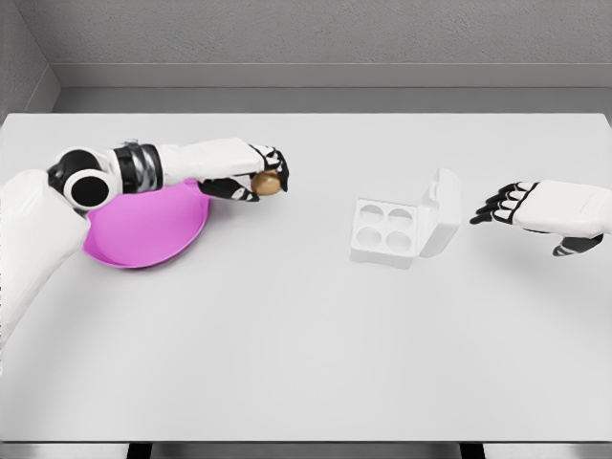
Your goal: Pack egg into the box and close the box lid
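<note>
A brown egg (267,184) is held in my left hand (254,176), whose fingers are curled around it just past the right rim of the pink plate (143,234). The white egg box (386,229) sits right of centre with four empty round wells, and its lid (439,212) stands open and upright on the right side. My right hand (505,207) hovers to the right of the lid, fingers relaxed and holding nothing, a short gap away from it.
The white table (306,363) spreads wide in front of the box and plate. A grey wall runs behind the table's far edge.
</note>
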Motion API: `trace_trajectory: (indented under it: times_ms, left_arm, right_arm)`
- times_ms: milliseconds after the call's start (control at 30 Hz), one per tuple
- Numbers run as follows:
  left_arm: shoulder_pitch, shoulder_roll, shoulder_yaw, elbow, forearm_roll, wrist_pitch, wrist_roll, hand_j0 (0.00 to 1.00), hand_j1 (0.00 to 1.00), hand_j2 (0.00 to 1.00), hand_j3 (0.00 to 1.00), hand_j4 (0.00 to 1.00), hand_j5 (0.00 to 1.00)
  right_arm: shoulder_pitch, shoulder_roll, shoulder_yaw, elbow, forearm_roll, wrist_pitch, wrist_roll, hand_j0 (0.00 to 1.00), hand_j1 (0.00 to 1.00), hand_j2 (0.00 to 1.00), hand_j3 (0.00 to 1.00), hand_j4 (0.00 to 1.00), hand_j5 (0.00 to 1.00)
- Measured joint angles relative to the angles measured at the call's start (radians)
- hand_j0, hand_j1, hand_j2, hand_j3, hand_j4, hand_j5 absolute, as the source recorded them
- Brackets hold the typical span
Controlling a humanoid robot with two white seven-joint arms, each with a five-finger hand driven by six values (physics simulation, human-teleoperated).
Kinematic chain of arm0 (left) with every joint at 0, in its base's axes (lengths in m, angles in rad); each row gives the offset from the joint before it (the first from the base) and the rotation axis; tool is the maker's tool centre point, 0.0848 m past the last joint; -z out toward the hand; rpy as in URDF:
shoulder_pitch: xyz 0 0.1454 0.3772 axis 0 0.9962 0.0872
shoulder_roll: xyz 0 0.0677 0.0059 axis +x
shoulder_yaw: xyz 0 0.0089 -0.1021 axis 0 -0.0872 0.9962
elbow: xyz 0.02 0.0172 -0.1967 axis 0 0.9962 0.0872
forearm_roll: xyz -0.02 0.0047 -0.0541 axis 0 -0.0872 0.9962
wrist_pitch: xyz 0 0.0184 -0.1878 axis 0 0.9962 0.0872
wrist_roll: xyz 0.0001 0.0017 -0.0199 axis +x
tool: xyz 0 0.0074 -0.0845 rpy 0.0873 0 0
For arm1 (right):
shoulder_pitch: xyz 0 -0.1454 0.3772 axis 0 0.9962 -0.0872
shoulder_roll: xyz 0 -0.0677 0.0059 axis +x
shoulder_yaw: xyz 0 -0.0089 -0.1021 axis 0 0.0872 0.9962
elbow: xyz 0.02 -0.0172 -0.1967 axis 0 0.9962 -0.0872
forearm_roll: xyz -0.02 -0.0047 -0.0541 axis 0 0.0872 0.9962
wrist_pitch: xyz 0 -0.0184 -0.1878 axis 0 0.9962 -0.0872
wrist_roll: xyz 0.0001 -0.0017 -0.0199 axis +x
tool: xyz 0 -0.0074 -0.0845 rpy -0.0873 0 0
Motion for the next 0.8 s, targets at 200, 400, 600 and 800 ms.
trace_trajectory:
  times_ms: [200, 400, 600, 800]
  left_arm:
    - [-0.057, -0.081, -0.053, 0.003, -0.002, 0.000, -0.001, 0.37, 0.37, 0.37, 0.37, 0.37, 0.37]
    - [-0.112, -0.205, -0.132, 0.007, -0.005, 0.001, -0.001, 0.37, 0.37, 0.37, 0.37, 0.37, 0.37]
    - [-0.127, -0.281, -0.169, 0.009, -0.006, 0.002, 0.000, 0.57, 0.57, 0.57, 0.57, 0.57, 0.57]
    - [-0.130, -0.271, -0.168, 0.011, 0.010, 0.002, 0.000, 0.92, 0.92, 0.92, 0.92, 0.92, 0.92]
  right_arm:
    - [0.000, -0.001, 0.000, -0.001, -0.001, 0.000, 0.000, 1.00, 1.00, 1.00, 1.00, 1.00, 1.00]
    - [0.000, 0.000, 0.000, -0.001, -0.002, 0.000, 0.000, 1.00, 1.00, 1.00, 1.00, 1.00, 1.00]
    - [0.000, 0.001, 0.000, -0.007, -0.003, 0.000, 0.000, 1.00, 1.00, 1.00, 1.00, 1.00, 1.00]
    - [0.000, 0.002, 0.000, -0.009, -0.003, 0.000, 0.000, 1.00, 1.00, 1.00, 1.00, 1.00, 1.00]
